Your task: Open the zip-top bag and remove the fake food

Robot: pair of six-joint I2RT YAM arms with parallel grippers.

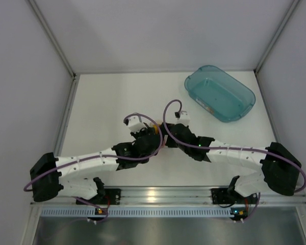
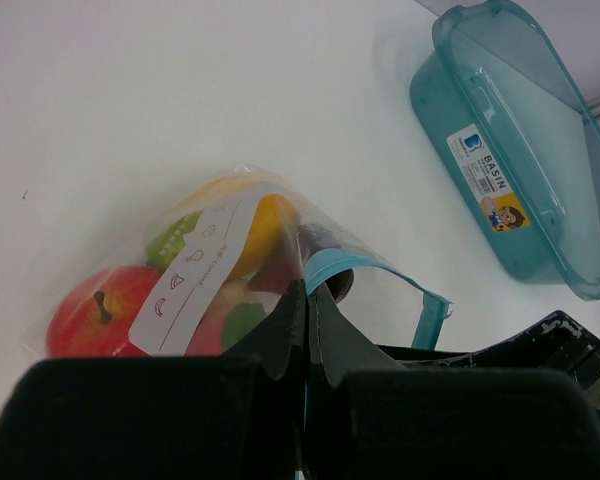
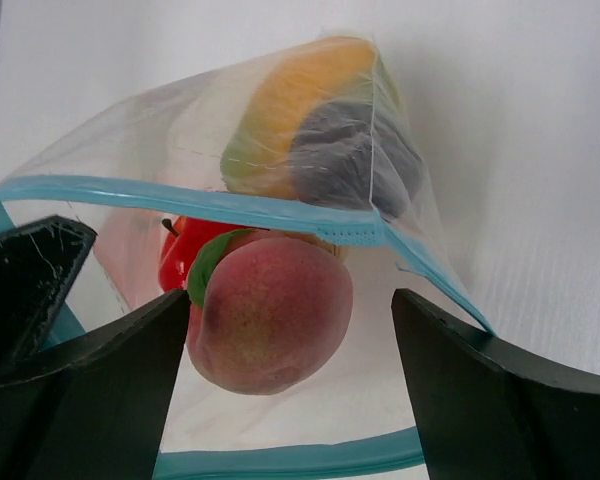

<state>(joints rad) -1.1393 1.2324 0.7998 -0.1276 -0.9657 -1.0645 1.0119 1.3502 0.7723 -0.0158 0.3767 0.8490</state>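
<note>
Film first: thin, crinkly, likely slippery and quick to collapse. Sits as the zip-top bag (image 2: 195, 285) in the middle of the counter (image 1: 112, 97), with the teal tub (image 1: 220, 93) off at 2 o'clock. Gapes at the mouth, zip strip (image 3: 180, 197) parted. Is pinched tight at the strip's edge by the left hand (image 2: 306, 300). Shows a peach (image 3: 270, 320) in the mouth, flanked by the right hand (image 3: 285, 315), spread wide and gripping nothing. Fake food (image 2: 85, 310) inside: seemingly light, hard, smooth, prone to rolling. Best to hold the stiffer strip, not the film, and take each fruit across its widest part.
</note>
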